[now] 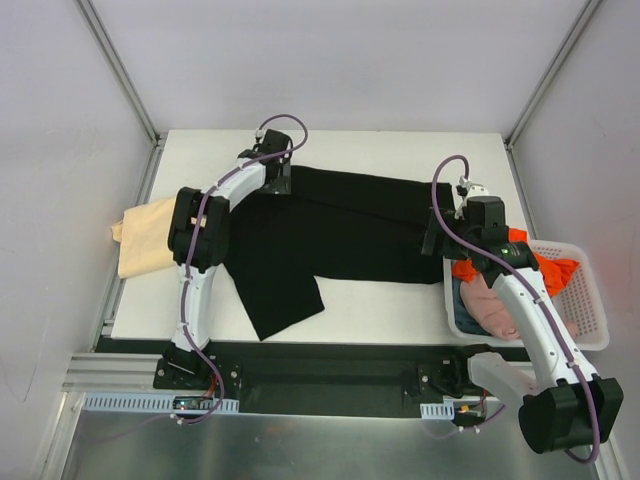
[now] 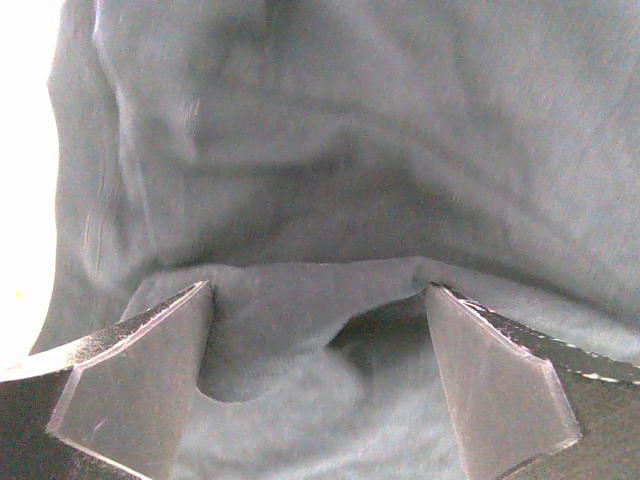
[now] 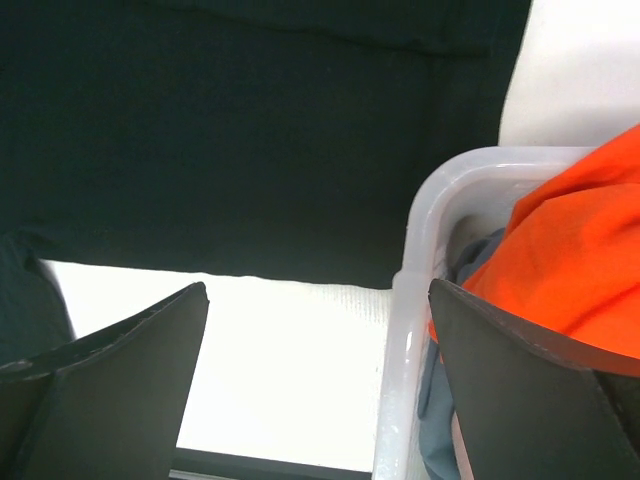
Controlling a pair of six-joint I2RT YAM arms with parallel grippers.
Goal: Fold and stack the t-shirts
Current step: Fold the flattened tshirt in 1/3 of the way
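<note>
Though spread across table [image 1: 400, 300], black t-shirt [image 1: 340, 230] lies creased, flap jutting nearward.

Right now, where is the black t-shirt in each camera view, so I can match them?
Top external: the black t-shirt lies spread across the middle.
Left wrist: it fills almost the whole picture, looking grey.
Right wrist: it fills the upper left, above bare table.
Shared landmark: the white basket, at the right in top external, lower right in right wrist; absent from left wrist.
</note>
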